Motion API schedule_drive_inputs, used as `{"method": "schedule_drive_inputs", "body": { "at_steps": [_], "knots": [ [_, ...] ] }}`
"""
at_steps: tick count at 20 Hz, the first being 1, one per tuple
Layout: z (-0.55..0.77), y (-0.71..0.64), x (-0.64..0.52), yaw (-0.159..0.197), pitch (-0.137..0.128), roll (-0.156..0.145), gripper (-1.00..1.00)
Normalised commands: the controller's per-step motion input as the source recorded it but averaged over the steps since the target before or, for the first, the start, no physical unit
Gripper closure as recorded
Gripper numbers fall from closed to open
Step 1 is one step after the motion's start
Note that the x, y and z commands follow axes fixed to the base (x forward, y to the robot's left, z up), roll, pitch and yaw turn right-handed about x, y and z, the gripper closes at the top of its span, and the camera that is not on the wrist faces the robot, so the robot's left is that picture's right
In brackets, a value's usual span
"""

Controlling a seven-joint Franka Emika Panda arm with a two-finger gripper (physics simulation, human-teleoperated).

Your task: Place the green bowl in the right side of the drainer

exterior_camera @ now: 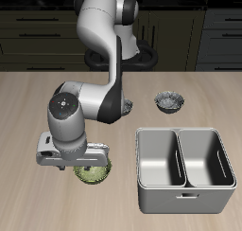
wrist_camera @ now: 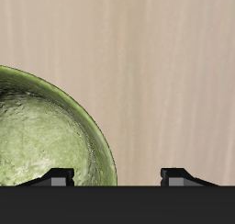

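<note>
The green bowl [exterior_camera: 94, 172] sits on the table left of the drainer, partly hidden under my gripper [exterior_camera: 85, 161]. In the wrist view the bowl [wrist_camera: 41, 136] is mottled yellow-green, and its rim runs between my two fingertips. One finger [wrist_camera: 60, 177] is over the bowl's inside and the other is over bare table outside it. My gripper [wrist_camera: 117, 178] is open, straddles the rim and holds nothing. The drainer [exterior_camera: 185, 190], a grey two-compartment tub, stands beside the bowl on the table, and both its compartments look empty.
A small grey patterned bowl [exterior_camera: 169, 102] sits farther back, behind the drainer. The robot's arm and base [exterior_camera: 109, 45] rise at the table's back. Dark cabinets stand behind the table.
</note>
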Motion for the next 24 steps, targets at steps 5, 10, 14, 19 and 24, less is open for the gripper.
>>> {"method": "schedule_drive_inputs", "body": {
  "at_steps": [5,10,14,19,24],
  "knots": [
    [0.11,-0.07,-0.05,-0.009,-0.009,-0.013,1.00],
    [0.18,-0.06,-0.07,-0.006,-0.022,-0.013,1.00],
    [0.35,-0.15,-0.04,-0.002,-0.041,-0.046,1.00],
    [0.59,-0.09,-0.09,-0.010,-0.081,-0.043,1.00],
    [0.62,-0.03,-0.08,-0.043,-0.080,-0.038,1.00]
  ]
}}
